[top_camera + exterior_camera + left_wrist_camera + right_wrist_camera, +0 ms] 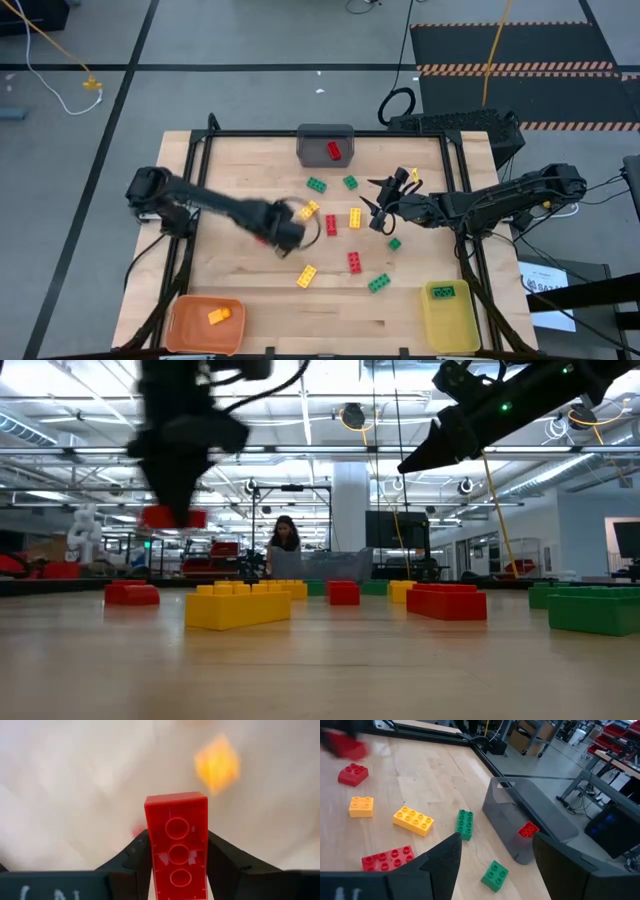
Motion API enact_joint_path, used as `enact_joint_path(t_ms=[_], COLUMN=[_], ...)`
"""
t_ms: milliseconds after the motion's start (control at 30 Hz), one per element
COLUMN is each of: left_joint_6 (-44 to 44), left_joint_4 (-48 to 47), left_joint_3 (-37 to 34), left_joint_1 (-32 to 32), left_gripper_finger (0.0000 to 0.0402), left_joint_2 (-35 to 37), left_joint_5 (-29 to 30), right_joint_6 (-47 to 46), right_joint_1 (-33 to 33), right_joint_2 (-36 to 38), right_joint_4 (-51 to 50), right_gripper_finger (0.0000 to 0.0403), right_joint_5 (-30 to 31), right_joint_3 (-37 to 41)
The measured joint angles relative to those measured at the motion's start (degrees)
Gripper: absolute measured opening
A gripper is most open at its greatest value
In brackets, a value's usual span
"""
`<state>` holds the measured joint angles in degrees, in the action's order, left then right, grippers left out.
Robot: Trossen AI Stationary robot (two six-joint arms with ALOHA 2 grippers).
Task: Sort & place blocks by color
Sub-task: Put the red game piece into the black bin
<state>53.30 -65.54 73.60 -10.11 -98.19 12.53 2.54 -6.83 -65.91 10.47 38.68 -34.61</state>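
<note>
High view: your left claw [287, 233] hangs over the desk [250, 290] middle, loose blocks [354, 218] scattered beside it; the right claw [378, 205] waits near the gray bin [312, 150].
Low view: you see a red block [172, 517] lifted clear of the desk.
Left wrist view: your left claw is clamped on that red block [176, 845].
Right wrist view: your right claw [495, 851] stands apart, holding nothing.

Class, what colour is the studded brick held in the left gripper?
Red: the small plastic brick, seen best in the left wrist view.
</note>
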Motion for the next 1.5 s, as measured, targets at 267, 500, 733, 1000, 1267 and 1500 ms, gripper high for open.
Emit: enact_joint_path(t_ms=[267, 500, 733, 1000, 1267, 1500], left_joint_6=[-25.26, -34.09, -33.23, -31.80, -33.33, -33.46], left_joint_4=[5.44, 23.39, 35.59, 33.88, 33.86, 33.68], left_joint_3=[13.09, 14.05, 14.03, 13.94, 14.01, 14.01], left_joint_1=[17.13, 32.35, 38.44, 41.72, 42.01, 41.96], left_gripper_finger=[0.0165, 0.0169, 0.0171, 0.0172, 0.0197, 0.0263], left_joint_2=[0.20, -1.70, -10.07, -13.13, -12.50, -12.50], left_joint_5=[13.07, 6.33, -1.62, -3.81, -6.36, -6.41], right_joint_6=[0.93, 2.05, 3.15, 3.32, 3.75, 3.55], right_joint_1=[0.00, 0.00, 0.02, 0.02, 0.03, 0.02], right_joint_2=[0.00, 0.00, 0.00, 0.00, 0.00, 0.00], right_joint_4=[0.59, 0.51, 1.73, 1.67, 2.00, 2.15], right_gripper_finger=[0.0233, 0.0233, 0.0233, 0.0233, 0.0233, 0.0233], right_joint_5=[0.00, 0.01, 0.02, 0.02, 0.02, 0.00], right_joint_3=[0.00, 0.00, 0.00, 0.00, 0.00, 0.00])
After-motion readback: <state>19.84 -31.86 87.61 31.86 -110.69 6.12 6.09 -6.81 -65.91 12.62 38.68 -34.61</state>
